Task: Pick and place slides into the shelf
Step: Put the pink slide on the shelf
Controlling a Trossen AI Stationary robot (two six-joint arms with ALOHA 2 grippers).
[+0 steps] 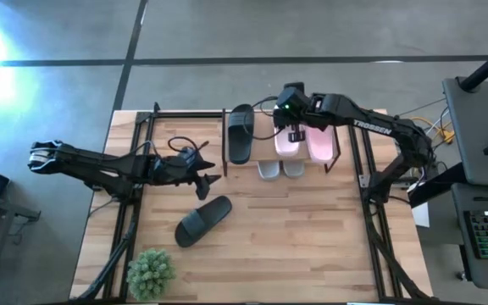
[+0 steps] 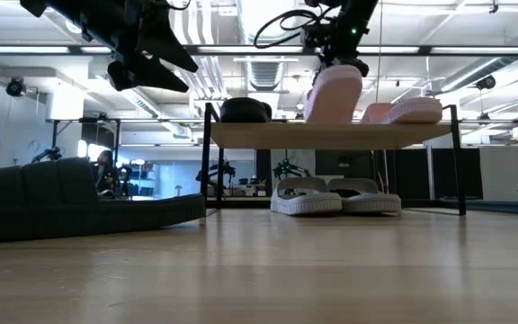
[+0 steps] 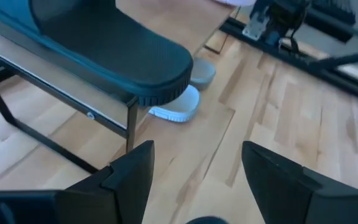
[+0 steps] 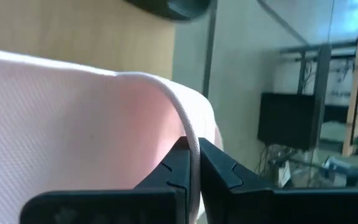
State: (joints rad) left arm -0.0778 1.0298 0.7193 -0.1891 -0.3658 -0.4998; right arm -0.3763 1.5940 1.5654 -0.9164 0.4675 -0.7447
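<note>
High: my right gripper [image 1: 296, 135] pinches a pink slide [image 1: 287, 140] over the shelf [image 1: 333, 163] top; left gripper [image 1: 213, 169] wide, empty | Low: that slide [image 2: 334, 93] tilted, heel on shelf; grey pair [image 2: 335, 195] below | Left wrist: black slide [image 3: 114, 46] on shelf | Right wrist: fingers [image 4: 173, 171] clamp pink rim.

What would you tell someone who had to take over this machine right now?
Right gripper: shut on a pink slide, holding it tilted over the shelf top.
Left gripper: open, empty, hanging above the table near the shelf's black slide.
Done: one black slide and the other pink slide on the top tier; grey pair on the lower tier.
Left: set down the held pink slide; shelve the second black slide lying on the table.
</note>
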